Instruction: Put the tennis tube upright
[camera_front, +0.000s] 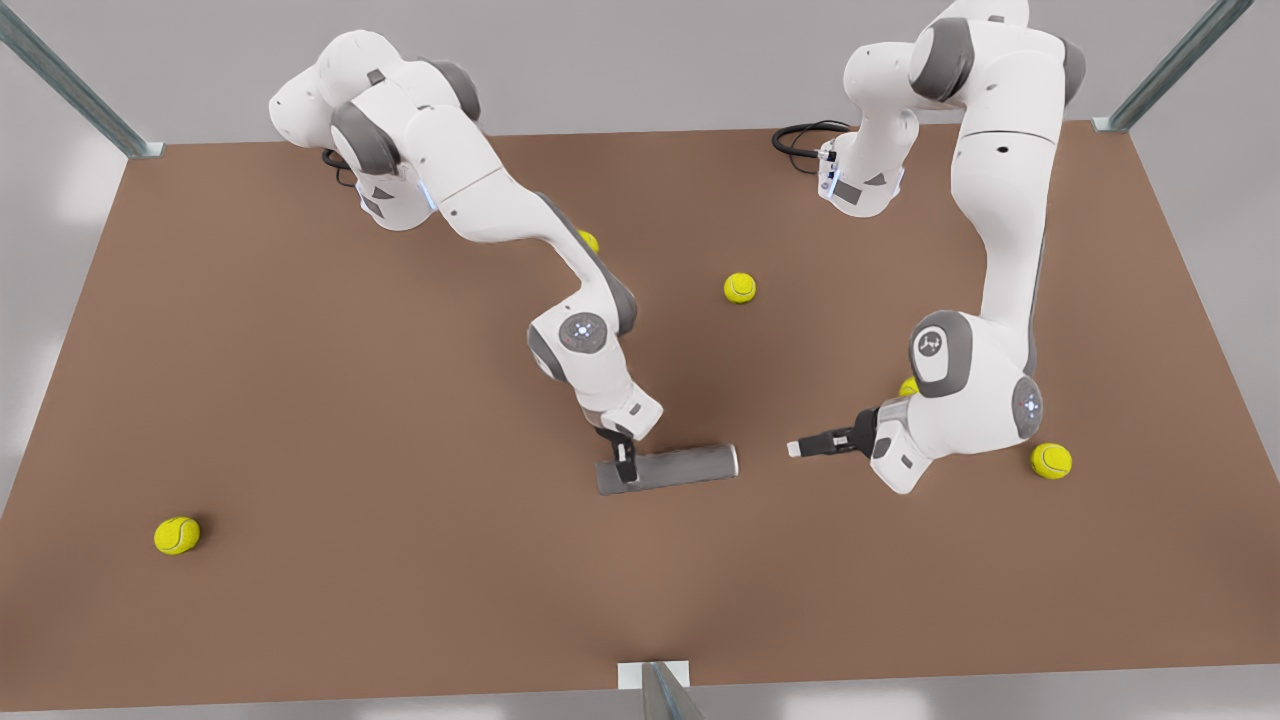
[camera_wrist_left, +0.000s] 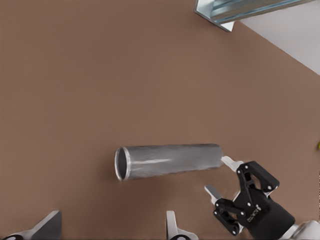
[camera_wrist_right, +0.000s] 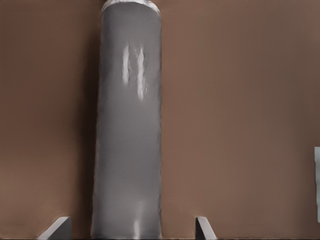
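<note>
Here one tube (camera_front: 680, 465), five balls (camera_front: 740, 288); right gripper (camera_front: 625, 466) astride, left (camera_front: 796, 449) near.

The tennis tube (camera_wrist_left: 169, 160) lies flat on the brown table (camera_wrist_left: 100, 75), the right pincer (camera_wrist_left: 221, 177) open at its far end.

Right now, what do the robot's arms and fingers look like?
Both arms are glossy white with grey joints and small blue lights. Black cable loops at both bases. The left gripper and right gripper are black with pale fingers.
</note>
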